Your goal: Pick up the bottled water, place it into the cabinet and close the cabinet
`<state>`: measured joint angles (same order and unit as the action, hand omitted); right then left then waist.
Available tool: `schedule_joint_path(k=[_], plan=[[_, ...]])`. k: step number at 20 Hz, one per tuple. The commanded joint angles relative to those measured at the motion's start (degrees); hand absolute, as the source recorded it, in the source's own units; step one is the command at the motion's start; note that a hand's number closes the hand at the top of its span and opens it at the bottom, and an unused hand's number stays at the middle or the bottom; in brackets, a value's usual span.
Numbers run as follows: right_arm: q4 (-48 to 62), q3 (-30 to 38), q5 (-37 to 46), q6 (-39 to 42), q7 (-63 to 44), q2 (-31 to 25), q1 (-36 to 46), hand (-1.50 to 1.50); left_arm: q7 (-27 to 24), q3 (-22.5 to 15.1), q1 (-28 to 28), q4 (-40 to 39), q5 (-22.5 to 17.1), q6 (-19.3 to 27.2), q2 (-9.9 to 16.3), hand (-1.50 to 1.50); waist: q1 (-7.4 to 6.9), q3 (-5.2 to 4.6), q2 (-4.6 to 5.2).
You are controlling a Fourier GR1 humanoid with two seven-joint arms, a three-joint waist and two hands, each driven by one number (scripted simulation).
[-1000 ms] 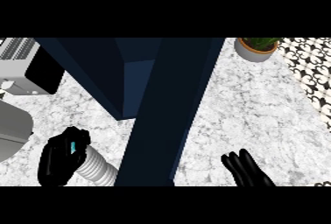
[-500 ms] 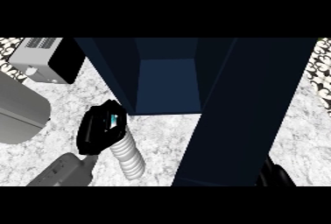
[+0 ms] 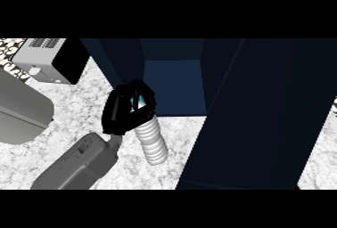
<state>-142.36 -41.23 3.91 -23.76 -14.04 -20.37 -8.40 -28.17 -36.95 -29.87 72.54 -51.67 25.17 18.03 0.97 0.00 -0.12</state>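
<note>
Head view, looking steeply down at a kitchen tabletop [image 3: 72, 129] of white, grey-veined marble. The left hand [image 3: 125, 111] comes in on its grey forearm [image 3: 76, 164] from the lower left, its black fingers curled round the upper part of the bottled water [image 3: 153, 142]; the ribbed, pale body of the bottle hangs out below the hand, tilted, and a small blue-green glint shows between the fingers, possibly the cap or label, though this cannot be made out with certainty. The bottle is held at the mouth of the dark blue cabinet [image 3: 171, 84], just in front of its open compartment and not yet inside it. The cabinet door [image 3: 263, 116] stands open, a broad dark panel that fills the right half of the view and hides the tabletop behind it. The right hand shows nowhere in this view. Progress, as judged from the arrangement: the pick-up is done and the carry has brought the bottle to the opening; placing it inside, releasing it and swinging the door shut are left. Surroundings: a white and black appliance [image 3: 49, 60] stands at the upper left, a large grey rounded object [image 3: 20, 111] lies at the left edge, and a patterned black-and-white strip of floor shows in the far corner.
</note>
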Motion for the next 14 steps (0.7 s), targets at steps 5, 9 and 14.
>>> schedule_joint_path(k=[5,9,14], plan=[[-8.35,0.27,3.41,0.43,-4.17,-3.36,-0.84,-1.5,2.02,4.43,-9.98,-10.58,5.67,3.48,-7.13,1.5,0.28,-0.04,0.15],[-7.11,-0.04,2.95,-0.06,-1.81,-2.54,-2.47,-1.5,6.73,6.71,-14.41,-13.92,7.92,3.73,-6.28,1.5,0.07,0.0,0.04],[-3.26,2.5,1.8,-0.75,-4.46,-0.14,2.99,-1.5,6.42,9.16,-21.66,-25.0,10.96,3.18,-11.25,1.5,0.08,-0.04,0.35]])
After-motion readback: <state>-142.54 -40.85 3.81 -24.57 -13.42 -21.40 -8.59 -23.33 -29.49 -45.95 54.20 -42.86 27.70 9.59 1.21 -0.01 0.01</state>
